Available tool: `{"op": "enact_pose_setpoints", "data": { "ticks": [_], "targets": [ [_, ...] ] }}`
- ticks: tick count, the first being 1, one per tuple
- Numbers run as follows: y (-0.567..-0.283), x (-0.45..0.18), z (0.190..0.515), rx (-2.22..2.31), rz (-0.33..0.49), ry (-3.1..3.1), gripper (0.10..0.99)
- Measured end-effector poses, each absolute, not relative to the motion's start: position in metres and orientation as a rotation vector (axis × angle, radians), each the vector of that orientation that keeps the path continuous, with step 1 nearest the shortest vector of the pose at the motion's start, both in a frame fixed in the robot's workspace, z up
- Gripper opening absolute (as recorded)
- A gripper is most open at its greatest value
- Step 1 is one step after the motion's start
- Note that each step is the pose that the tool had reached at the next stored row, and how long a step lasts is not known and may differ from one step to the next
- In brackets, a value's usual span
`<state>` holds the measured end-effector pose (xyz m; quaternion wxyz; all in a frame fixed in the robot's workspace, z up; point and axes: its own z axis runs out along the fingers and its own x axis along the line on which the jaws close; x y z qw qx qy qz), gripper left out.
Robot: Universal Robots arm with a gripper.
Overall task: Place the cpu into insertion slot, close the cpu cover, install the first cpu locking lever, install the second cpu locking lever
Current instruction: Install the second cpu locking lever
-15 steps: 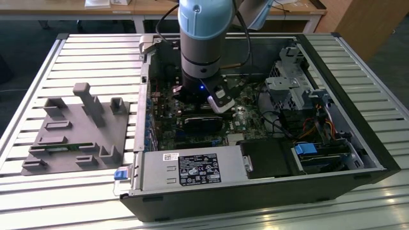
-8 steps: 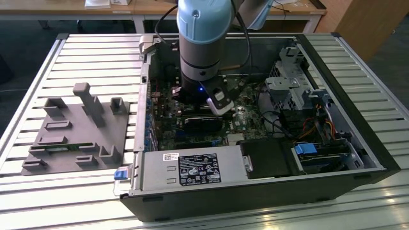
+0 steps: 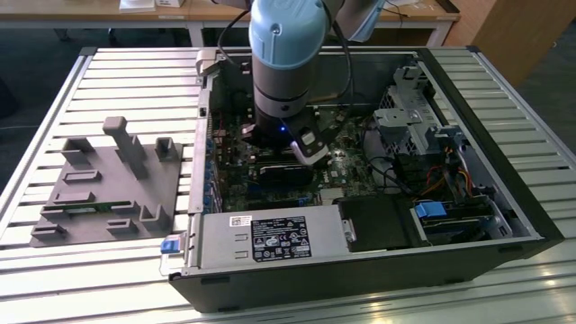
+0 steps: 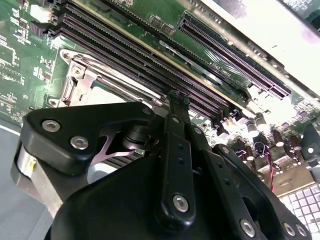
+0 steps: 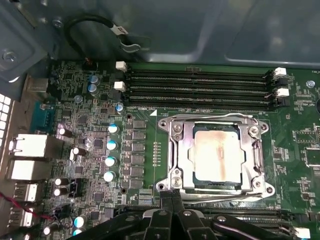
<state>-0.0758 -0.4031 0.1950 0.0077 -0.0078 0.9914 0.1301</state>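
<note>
Right now the cpu [image 5: 216, 152] sits flat in the insertion slot [image 5: 216, 186] on the green motherboard [image 5: 295, 115], its dull silver-grey top facing up and carrying a faint pinkish sheen. It is square, so it has no long axis of its own; its edges run parallel to the long black memory slots [image 5: 200, 90] just beside the socket. The cpu cover [image 5: 186, 155], a thin silvery frame with a large square window, lies down flat around the chip, and the chip's top shows through the window. Screw heads mark the frame's corners.

The gripper [image 5: 172, 196] hangs at the socket's edge, its two black fingers [image 5: 166, 200] pressed together with no gap between them and nothing held. In the second wrist view the fingertip [image 4: 178, 97] points down at the board between the socket frame [image 4: 85, 80] and the memory slots [image 4: 150, 60].

In the exterior view the arm [image 3: 286, 61] reaches down into the open computer case [image 3: 531, 223], which lies on a slatted table [image 3: 117, 88] beside a grey fixture tray [image 3: 99, 189].
</note>
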Motion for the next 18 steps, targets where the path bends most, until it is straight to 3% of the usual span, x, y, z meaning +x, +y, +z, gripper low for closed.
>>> {"op": "enact_pose_setpoints", "data": {
  "ticks": [18],
  "targets": [
    [-0.4035,-0.0837,0.1884,-0.024,0.49,3.084,0.106]
  ]
}}
